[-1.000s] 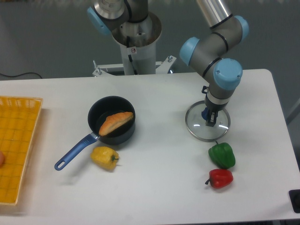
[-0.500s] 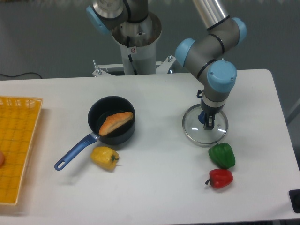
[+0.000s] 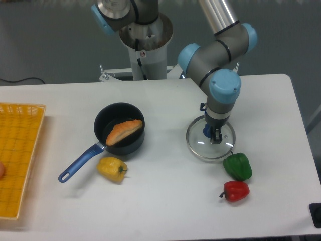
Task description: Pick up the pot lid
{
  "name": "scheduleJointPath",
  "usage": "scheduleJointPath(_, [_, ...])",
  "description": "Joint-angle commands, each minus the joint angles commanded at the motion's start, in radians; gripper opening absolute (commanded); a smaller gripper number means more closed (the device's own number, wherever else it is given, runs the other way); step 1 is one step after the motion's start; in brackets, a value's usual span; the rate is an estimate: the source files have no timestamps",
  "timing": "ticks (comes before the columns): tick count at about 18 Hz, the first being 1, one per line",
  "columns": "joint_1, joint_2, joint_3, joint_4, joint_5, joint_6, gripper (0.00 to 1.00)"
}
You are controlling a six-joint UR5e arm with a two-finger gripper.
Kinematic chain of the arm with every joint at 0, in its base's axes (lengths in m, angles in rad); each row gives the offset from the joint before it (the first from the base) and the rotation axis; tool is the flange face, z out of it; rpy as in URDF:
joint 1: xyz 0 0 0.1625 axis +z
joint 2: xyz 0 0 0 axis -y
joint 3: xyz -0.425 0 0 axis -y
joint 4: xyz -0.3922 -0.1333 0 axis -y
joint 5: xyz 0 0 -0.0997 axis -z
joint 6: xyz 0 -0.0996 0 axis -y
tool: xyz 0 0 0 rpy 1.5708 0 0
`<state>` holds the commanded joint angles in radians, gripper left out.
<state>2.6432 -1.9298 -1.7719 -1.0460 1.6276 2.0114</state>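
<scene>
The pan (image 3: 103,122) is black, its handle (image 3: 81,163) blue, the crate (image 3: 31,113) yellow, the bread (image 3: 122,131) orange-brown.

A white table (image 3: 160,201) against a dark background (image 3: 50,40)

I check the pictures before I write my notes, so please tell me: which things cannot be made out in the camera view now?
- Bottom of the black pan: partly hidden by the orange-brown item inside.
- Reddish item in the yellow crate: cut off by the left edge.
- Black object, lower right: cut off by the right edge.
- Lid: its height above the table cannot be judged from one view.
</scene>
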Motion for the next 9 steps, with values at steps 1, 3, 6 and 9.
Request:
scheduleJointPath(1, [-0.009,0.006,0.011,-0.024,0.0,-0.026,0.4])
scheduleJointPath(3, [-0.017,0.011,0.023,-0.057,-0.002,-0.057,0.4])
scheduleJointPath(6, [-0.026,0.031,0.025,-0.075,-0.015,-0.085,0.4])
scheduleJointPath(9, [-0.041,0.052,0.034,-0.085,-0.041,-0.167,0.4])
